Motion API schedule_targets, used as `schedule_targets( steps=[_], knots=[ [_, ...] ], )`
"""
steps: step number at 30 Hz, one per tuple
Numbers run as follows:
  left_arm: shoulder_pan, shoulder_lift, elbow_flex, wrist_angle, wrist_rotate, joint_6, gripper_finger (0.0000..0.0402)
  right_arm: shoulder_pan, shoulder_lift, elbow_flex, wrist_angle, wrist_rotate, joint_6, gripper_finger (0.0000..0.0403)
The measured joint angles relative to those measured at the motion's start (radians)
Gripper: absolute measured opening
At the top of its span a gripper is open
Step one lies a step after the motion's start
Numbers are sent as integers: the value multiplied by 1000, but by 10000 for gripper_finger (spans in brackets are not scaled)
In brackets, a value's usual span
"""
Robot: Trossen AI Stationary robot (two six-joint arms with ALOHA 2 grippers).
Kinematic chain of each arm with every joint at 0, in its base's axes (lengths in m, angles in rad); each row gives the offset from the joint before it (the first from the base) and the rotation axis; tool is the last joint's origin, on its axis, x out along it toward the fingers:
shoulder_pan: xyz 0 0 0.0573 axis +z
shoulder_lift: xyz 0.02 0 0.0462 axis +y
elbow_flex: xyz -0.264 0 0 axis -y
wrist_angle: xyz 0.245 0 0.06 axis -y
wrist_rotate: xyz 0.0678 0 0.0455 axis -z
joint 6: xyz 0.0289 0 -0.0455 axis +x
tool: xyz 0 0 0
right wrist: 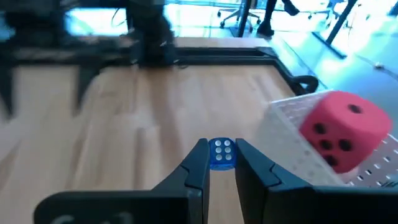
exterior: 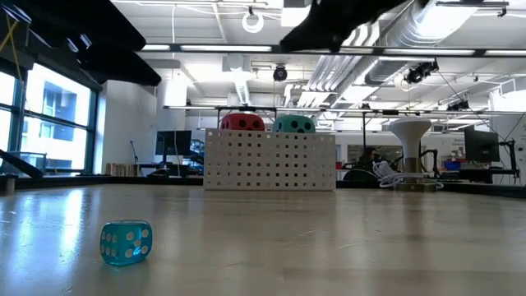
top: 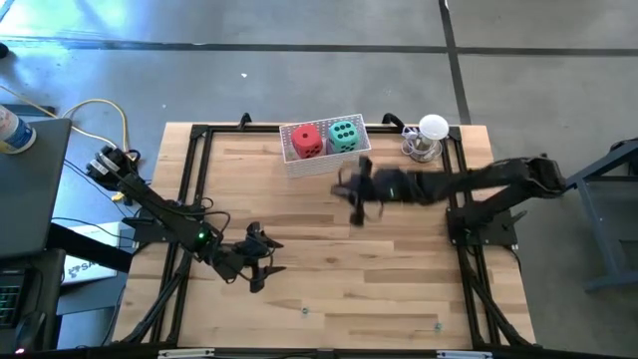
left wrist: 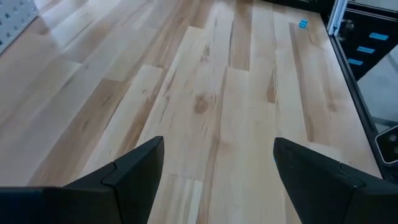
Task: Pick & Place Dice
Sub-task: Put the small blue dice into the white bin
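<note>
The left arm reached in from the bench's (top: 329, 274) left side. Its pincer, the left pincer (top: 267, 261), hung low over bare wood with the two fingers set wide apart and nothing between them.

In the low view a loose blue die (exterior: 126, 242), small and see-through with pale pips, sat on the bench to the left, well in front of the basket. The left wrist view caught a small blue cube far off near the bench's edge; whether it was this same die could not be told.

At the middle of the back edge stood a white perforated basket (top: 321, 160). Inside it, side by side, were the red die (top: 306, 141) on the left and the teal die (top: 344, 135) on the right, both with dark pips and both rising above the basket's rim.

Just in front of the basket's right end, the right pincer (right wrist: 221, 146) hovered above the bench, its fingers drawn close and clamped on a held blue die (right wrist: 222, 155), another small cube with pale pips, pinched at the fingertips.

Right of the basket, near the back right corner, stood a white mushroom-shaped stand (top: 432, 128). The right arm reached in from the bench's right side.
</note>
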Motion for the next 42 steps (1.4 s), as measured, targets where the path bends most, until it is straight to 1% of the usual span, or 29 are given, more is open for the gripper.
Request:
schedule_targets(
  steps=[2,4,6,8,14,17,20,25,27,30,33,37,39,42],
  knots=[
    [1,0,0,0,0,0,294,-111,10,1,26,-107,0,37],
    [1,0,0,0,0,-1,294,-204,29,1,39,-186,12,37],
    [1,0,0,0,0,-3,294,-277,52,2,61,-256,28,37],
    [1,0,0,0,0,-3,294,-326,80,2,70,-315,24,37],
    [12,0,0,-6,1,0,294,-384,190,14,142,-335,-42,37],
    [27,0,0,-5,1,0,294,-400,252,46,139,-331,-53,37],
    [42,0,0,-5,0,0,294,-401,312,90,140,-291,-83,37],
    [52,0,0,-7,1,0,294,-400,393,155,136,-160,-118,41],
    [52,0,0,-7,1,0,294,-400,418,172,124,-136,-107,51],
    [52,0,0,-7,8,0,294,-395,430,182,112,-123,-112,60],
    [49,0,0,-8,10,-1,294,-380,441,182,123,-57,-115,63],
    [38,0,0,-9,10,-2,294,-361,442,181,138,-32,-111,67],
    [34,0,0,-10,10,-3,294,-355,442,180,144,-19,-111,74],
    [33,0,0,-12,10,-3,294,-351,442,180,145,32,-110,95]
  ],
)
